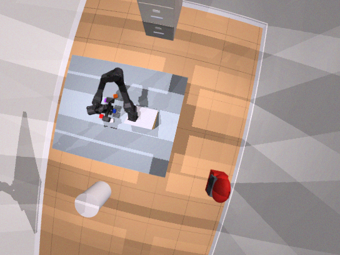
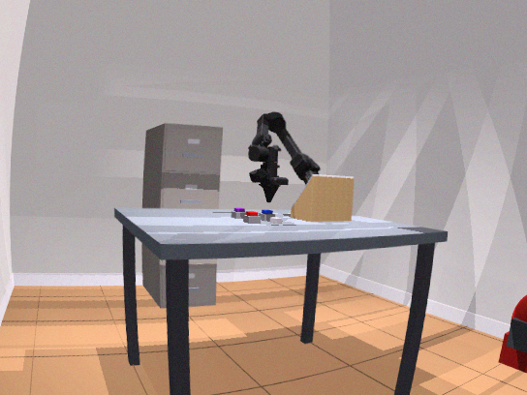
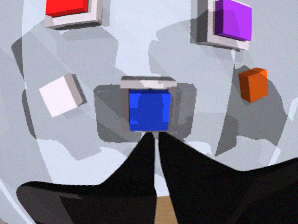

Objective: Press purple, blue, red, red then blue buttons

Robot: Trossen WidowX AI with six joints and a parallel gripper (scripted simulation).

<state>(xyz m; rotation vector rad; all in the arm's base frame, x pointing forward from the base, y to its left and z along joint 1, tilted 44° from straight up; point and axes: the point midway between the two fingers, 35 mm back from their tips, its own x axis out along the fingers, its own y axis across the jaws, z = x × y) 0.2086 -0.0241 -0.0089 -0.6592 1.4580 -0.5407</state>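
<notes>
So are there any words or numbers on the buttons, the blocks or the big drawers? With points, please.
No words or numbers can be read anywhere.
Buttons, red (image 1: 101,116) (image 2: 252,213) (image 3: 67,7), blue (image 1: 114,110) (image 2: 267,212) (image 3: 150,110) and purple (image 2: 239,210) (image 3: 233,20): no writing seen.
Blocks, orange (image 1: 115,96) (image 3: 253,85) and white (image 1: 112,120) (image 2: 276,220) (image 3: 60,95): none seen.
Drawer cabinet (image 1: 160,15) (image 2: 154,194): pale label plates, too small to read.

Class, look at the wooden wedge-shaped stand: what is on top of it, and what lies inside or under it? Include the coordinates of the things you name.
The arm's base (image 1: 132,117) is on the stand (image 1: 147,118) (image 2: 329,198). Its inside and underside are covered, so neither can be told.

Red button (image 3: 67,7) gets chopped off by the wrist view's top edge; red chair thing (image 2: 517,339) runs off exterior's lower right.
</notes>
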